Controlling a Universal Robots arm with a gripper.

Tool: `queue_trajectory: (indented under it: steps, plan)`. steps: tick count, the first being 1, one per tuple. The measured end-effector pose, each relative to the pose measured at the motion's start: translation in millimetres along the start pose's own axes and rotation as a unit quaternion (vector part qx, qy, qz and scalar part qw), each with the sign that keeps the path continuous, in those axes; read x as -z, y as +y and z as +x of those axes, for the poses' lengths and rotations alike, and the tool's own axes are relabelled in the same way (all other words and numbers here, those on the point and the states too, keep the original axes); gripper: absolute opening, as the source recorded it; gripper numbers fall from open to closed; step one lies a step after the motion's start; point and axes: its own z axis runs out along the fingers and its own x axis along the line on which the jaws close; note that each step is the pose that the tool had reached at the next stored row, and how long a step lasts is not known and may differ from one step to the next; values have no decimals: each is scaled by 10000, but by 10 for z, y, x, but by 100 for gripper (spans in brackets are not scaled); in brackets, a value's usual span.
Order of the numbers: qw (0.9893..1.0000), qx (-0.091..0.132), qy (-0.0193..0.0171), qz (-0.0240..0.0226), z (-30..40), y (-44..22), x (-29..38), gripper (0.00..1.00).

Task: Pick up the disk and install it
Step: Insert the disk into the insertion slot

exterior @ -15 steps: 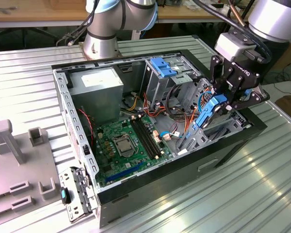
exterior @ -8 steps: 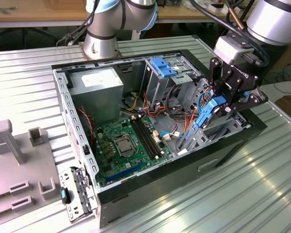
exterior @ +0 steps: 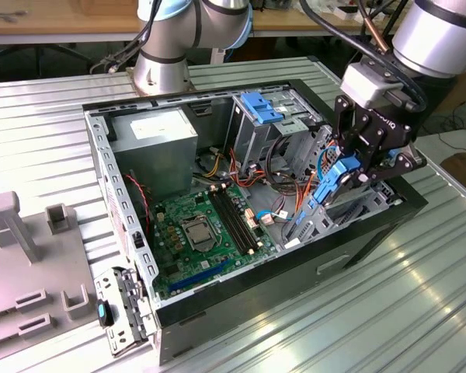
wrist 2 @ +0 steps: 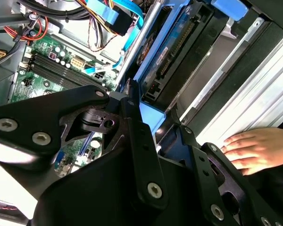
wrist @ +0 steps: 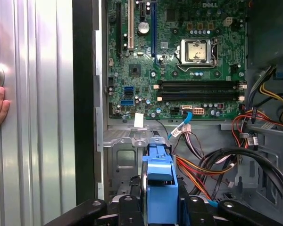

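Holding: the gripper (exterior: 363,172) has its black, jointed metal fingers closed on the disk (exterior: 332,183), clamping the bright blue plastic carrier frame.
Disk position: tilted on edge over the drive-cage end of the open computer case (exterior: 295,272), at the exterior view's right.
Close up: in the first wrist view the smooth blue frame and its rounded tab sit between the fingertips.
Case interior: a green motherboard (exterior: 206,233) with a square silver socket, long black memory slots, and loose red, orange and black wires.
Table: ribbed, silvery metal (exterior: 373,326).
Bystander: a person's hand (wrist 2: 252,149) lies flat, fingers extended, on the ribbed surface beside the case.
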Motion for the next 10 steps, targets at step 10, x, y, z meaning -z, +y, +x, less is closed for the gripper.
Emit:
queue_trajectory:
  steps: [10]
  plan:
    - [10000, 0, -1, 0, 7, 2, -84, 37]
